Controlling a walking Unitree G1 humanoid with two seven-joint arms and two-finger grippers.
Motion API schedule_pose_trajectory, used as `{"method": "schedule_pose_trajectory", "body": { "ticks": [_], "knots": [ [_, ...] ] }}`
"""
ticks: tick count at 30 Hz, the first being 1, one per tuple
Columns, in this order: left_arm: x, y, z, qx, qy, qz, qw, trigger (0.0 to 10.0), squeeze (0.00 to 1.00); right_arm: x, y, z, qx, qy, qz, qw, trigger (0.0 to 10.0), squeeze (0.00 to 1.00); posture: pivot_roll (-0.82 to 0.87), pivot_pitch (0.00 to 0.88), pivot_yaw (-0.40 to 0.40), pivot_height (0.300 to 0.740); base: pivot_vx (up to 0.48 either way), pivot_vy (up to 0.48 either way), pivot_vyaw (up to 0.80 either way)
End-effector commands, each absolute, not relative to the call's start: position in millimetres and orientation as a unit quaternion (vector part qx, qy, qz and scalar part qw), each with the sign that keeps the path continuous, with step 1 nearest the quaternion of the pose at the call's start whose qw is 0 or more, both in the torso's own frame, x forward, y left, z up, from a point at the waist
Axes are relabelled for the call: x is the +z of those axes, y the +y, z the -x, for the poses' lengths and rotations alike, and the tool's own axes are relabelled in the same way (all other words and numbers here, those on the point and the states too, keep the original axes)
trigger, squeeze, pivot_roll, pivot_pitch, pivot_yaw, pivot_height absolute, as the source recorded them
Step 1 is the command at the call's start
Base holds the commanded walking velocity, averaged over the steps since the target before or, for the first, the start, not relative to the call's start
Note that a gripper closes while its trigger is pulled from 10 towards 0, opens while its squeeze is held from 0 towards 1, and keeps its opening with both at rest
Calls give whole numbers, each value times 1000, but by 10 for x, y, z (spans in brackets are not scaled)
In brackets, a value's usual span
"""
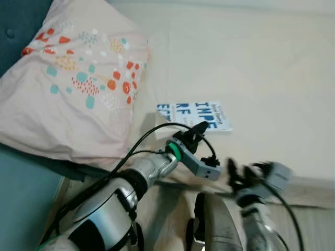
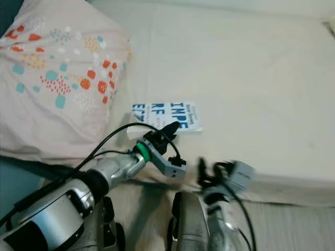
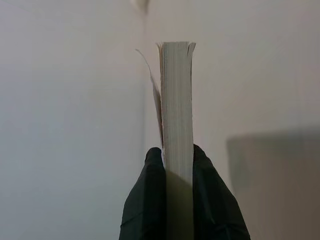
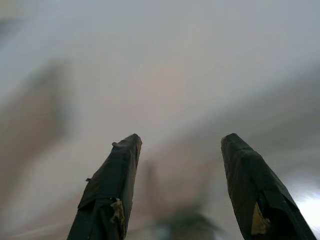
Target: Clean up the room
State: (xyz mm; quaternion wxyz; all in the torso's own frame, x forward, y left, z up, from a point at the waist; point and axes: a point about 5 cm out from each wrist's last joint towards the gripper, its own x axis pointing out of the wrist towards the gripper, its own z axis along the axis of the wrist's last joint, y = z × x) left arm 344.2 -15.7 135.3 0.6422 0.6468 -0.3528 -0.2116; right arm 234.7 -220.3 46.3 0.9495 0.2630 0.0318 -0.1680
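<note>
While the left hand (image 3: 178, 165) is clamping its two fingers on the book (image 1: 194, 116), the book is held up above the bed (image 1: 261, 68) just ahead, beside the pillow (image 1: 73, 78). Right hand (image 4: 180, 150) is hovering with fingers apart.

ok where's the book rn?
The book is held above the cream bed, just right of the patterned pillow near the bed's front edge, with the left gripper clamped on its near end.

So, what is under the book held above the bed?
The book is held above the cream bedsheet, and the left gripper is shut on its near edge. Whatever is directly beneath the book is hidden from view.
</note>
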Motion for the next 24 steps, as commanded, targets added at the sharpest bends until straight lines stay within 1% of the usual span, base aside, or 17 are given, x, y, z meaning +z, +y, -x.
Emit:
{"method": "schedule_pose_trajectory", "body": {
  "ticks": [1,6,7,11,12,14,15,17,18,19,21,22,23,24],
  "knots": [
    [1301,-170,-3438,-216,-339,-661,634,10000,0,476,-2264,-2231,-188,29,-263,946,10000,0,-172,326,94,606,0,0,0],
    [1271,-122,-3469,-214,-320,-675,629,10000,0,552,-2275,-2156,-188,21,-256,948,10000,0,-182,343,96,606,0,0,0],
    [1258,-51,-3507,-210,-301,-683,631,10000,0,603,-2226,-2117,-173,20,-251,952,10000,0,-183,365,93,606,0,0,0],
    [1249,40,-3552,-203,-279,-689,637,10000,0,646,-2153,-2089,-155,19,-248,956,10000,0,-180,374,92,606,0,0,0],
    [1248,143,-3597,-192,-262,-696,640,10000,0,676,-2074,-2092,-142,21,-254,957,10000,0,-170,395,89,606,0,0,0],
    [1249,181,-3613,-188,-258,-699,640,10000,0,685,-2045,-2096,-138,22,-256,957,10000,0,-170,395,89,606,0,0,0],
    [1246,219,-3627,-184,-252,-702,641,10000,63,691,-2017,-2099,-134,22,-258,957,10000,0,-168,401,88,606,0,0,0],
    [1247,248,-3638,-180,-248,-705,640,10000,63,702,-1993,-2096,-130,23,-260,957,10000,0,-167,404,88,606,0,0,0],
    [1251,292,-3659,-173,-239,-707,642,10000,145,708,-1969,-2091,-128,24,-261,956,10000,0,-165,409,87,606,0,0,0],
    [1260,366,-3692,-162,-225,-711,646,10000,278,717,-1931,-2074,-124,29,-264,956,10000,0,-161,412,88,606,0,0,0],
    [1263,394,-3704,-160,-220,-712,648,10000,278,720,-1917,-2065,-123,32,-266,956,10000,0,-161,412,88,606,0,0,0],
    [1255,417,-3706,-161,-217,-715,645,10000,604,715,-1910,-2055,-122,34,-267,955,10000,0,-159,413,89,606,0,0,0],
    [1248,431,-3707,-162,-216,-716,643,10000,604,714,-1906,-2048,-122,36,-267,955,10000,0,-159,413,89,606,0,0,0],
    [1237,440,-3703,-165,-215,-716,643,10000,1000,709,-1905,-2045,-122,38,-268,955,10000,0,-150,410,92,606,0,0,0]
  ]
}}
